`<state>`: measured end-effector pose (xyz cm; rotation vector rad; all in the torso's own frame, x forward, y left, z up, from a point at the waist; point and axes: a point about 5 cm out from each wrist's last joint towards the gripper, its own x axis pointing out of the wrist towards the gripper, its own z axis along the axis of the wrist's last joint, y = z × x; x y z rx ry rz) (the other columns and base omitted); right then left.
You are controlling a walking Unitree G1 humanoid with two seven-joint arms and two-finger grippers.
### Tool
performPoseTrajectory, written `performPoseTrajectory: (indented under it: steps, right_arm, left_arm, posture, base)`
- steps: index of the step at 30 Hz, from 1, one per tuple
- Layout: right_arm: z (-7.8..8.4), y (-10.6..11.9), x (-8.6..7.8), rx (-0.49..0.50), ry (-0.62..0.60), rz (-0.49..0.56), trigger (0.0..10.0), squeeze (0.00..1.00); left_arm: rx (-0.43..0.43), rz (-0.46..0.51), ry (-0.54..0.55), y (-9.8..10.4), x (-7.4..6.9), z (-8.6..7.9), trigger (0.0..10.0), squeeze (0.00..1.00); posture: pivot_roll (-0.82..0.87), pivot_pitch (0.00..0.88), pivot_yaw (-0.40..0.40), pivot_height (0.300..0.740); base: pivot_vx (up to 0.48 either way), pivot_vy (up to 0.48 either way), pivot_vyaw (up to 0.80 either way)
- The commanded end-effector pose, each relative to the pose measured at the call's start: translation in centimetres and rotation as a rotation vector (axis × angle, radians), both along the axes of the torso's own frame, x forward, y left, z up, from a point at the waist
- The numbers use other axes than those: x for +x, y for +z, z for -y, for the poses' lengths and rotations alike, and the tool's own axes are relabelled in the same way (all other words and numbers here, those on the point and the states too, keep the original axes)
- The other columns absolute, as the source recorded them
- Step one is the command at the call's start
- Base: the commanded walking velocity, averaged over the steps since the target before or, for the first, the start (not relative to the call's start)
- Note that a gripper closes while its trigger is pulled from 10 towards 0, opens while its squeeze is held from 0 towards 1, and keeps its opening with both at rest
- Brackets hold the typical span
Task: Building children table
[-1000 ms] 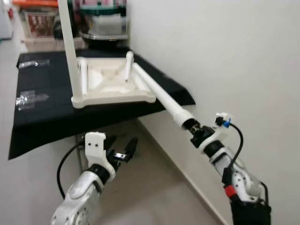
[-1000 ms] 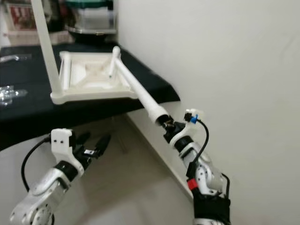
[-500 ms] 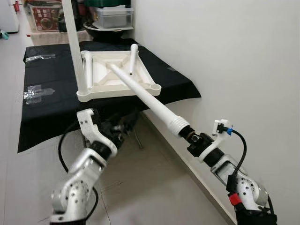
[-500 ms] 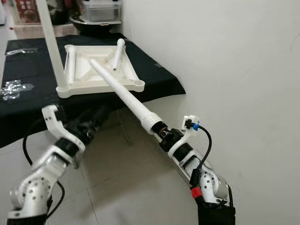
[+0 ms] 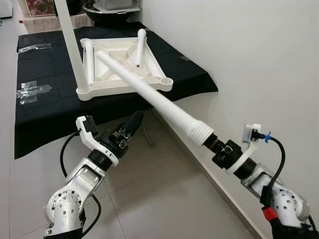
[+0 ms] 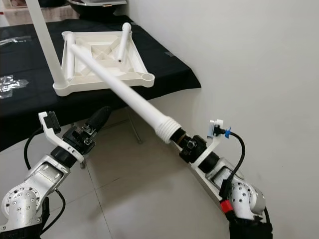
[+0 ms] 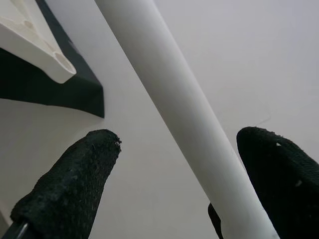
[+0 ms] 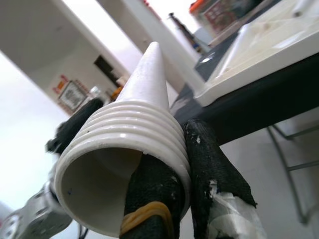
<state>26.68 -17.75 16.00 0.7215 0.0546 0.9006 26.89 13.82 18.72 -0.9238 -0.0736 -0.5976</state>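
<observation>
White plastic tabletop (image 5: 124, 67) lies upside down on black-covered surface, square w/ ribbed underside & round corner sockets. One leg (image 5: 67, 40) stands upright in near-left corner; a shorter leg (image 5: 140, 47) leans at far-right corner. Third leg (image 5: 149, 92), long white tapered tube w/ ribbed threaded end, is held aslant, narrow tip over tabletop, threaded end off the edge, low to the right.

A home room: tiled floor (image 5: 149, 199), plain white wall (image 5: 239, 50), black-draped table (image 5: 50, 107), stored household clutter behind.
</observation>
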Motion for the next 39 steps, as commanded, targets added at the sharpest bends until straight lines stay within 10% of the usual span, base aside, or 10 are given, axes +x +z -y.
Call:
performPoseTrajectory:
  steps: [1, 39]
  right_arm:
    - [-0.6, 0.3, -0.8, 0.013, 0.073, 0.022, 10.0, 0.00]
    - [-0.4, 0.0, -2.1, 0.050, 0.189, 0.004, 10.0, 0.00]
  left_arm:
    - [-0.012, 0.001, -0.030, -0.2, -0.1, 0.0, 10.0, 0.00]
    - [-0.361, 0.089, 0.019, 2.9, 1.3, -3.8, 10.0, 0.00]
  posture:
    - [0.05, 0.060, -0.082, 0.740]
    - [0.06, 0.039, -0.087, 0.740]
  base:
    - [0.000, 0.000, 0.00]
    - [0.000, 0.000, 0.00]
